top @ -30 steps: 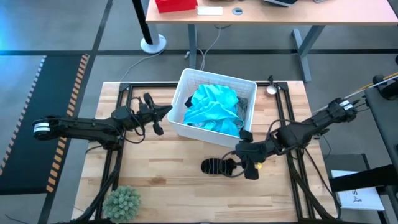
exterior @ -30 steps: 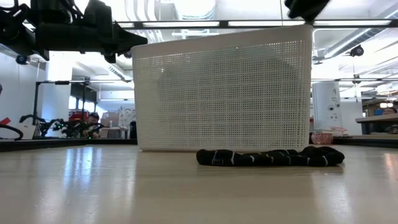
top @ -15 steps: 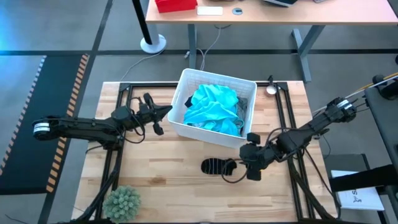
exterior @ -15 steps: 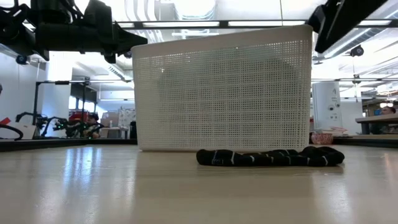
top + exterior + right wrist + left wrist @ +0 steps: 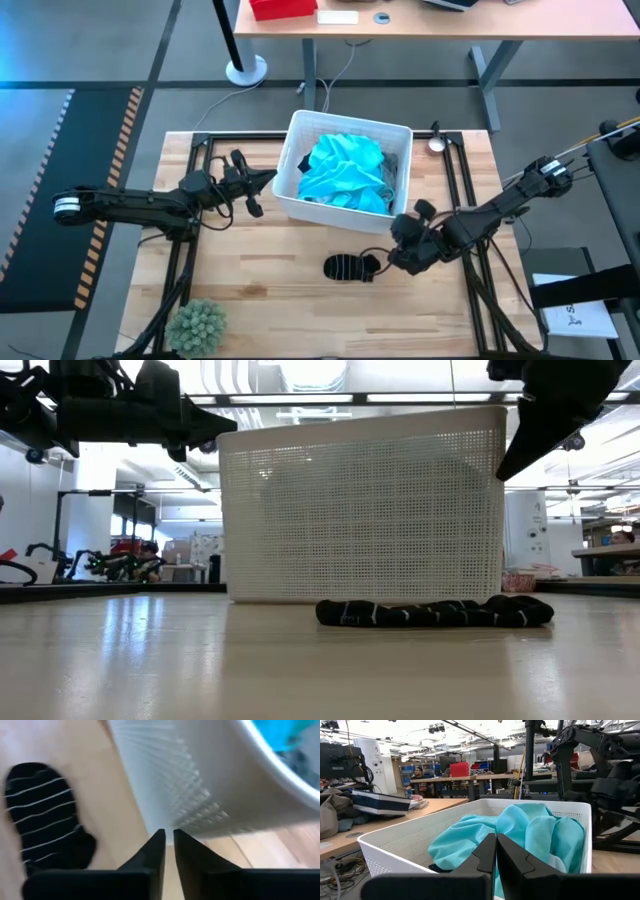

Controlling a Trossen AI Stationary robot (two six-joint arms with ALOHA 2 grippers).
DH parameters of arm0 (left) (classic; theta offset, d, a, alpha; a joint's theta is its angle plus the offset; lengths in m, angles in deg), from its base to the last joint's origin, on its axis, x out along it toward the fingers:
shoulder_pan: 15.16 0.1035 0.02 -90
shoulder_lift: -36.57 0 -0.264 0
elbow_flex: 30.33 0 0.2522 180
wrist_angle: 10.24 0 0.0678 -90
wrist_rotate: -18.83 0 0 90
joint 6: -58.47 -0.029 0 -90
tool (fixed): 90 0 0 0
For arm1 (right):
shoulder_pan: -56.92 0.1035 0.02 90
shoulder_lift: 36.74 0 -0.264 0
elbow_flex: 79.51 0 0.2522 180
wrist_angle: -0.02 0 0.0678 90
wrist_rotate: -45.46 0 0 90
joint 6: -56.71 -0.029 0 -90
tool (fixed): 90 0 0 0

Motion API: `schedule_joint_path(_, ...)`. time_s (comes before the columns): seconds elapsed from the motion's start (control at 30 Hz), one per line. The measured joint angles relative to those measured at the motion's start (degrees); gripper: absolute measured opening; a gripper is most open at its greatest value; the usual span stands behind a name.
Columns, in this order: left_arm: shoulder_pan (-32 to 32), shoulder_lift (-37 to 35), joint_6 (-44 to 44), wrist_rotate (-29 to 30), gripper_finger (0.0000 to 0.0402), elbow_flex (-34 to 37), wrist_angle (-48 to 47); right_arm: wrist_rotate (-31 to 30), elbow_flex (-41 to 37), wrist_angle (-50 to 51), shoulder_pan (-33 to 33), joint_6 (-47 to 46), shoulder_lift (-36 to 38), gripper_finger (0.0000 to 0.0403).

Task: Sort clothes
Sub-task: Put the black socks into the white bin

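Sock (image 5: pixel 352 267) lies on the desk (image 5: pixel 280 300) just beside the right end effector (image 5: pixel 402 255), whose fingers are nearly together and empty. Next it must open, lower and take the sock toward the basket (image 5: pixel 300 205).

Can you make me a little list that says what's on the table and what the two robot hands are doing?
basket: white slotted plastic basket, toward the table's back
in basket: crumpled turquoise garment on top
on table: dark striped sock, flat in front of the basket
corner: fuzzy green plant-like ball
left gripper: shut, empty, at the basket's left rim
right gripper: nearly shut, empty, raised beside the sock
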Motion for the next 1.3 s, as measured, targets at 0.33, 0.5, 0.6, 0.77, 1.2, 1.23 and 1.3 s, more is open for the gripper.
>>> schedule_joint_path(0.33,0.02,0.00,-0.01,0.00,0.0000,-0.01,0.02,-2.30,0.26,6.50,-0.26,-6.48,0.07,0.0008)
schedule_joint_path(0.5,0.00,-0.02,-0.01,0.00,0.0000,0.01,0.03,2.51,2.68,6.35,-0.26,-1.15,0.11,0.0009)
schedule_joint_path(0.6,0.00,0.00,-0.01,0.00,0.0000,0.01,0.01,10.14,4.14,5.84,-0.19,2.75,0.15,0.0008)
schedule_joint_path(0.77,0.01,-0.01,-0.05,0.00,0.0000,0.00,0.00,19.72,4.48,2.20,2.19,8.58,0.17,0.0009)
schedule_joint_path(1.2,0.01,-0.01,-0.42,0.00,0.0000,0.00,0.01,20.44,-0.85,-21.25,7.75,11.81,-1.84,0.0009)
schedule_joint_path(1.23,0.00,0.00,-0.35,0.00,0.0000,0.01,0.03,21.25,-1.45,-23.59,7.72,11.79,-2.59,0.0009)
schedule_joint_path(1.3,0.02,0.00,-0.29,0.00,0.0000,0.01,-0.04,22.12,-2.52,-26.06,7.74,11.22,-4.30,0.0009)
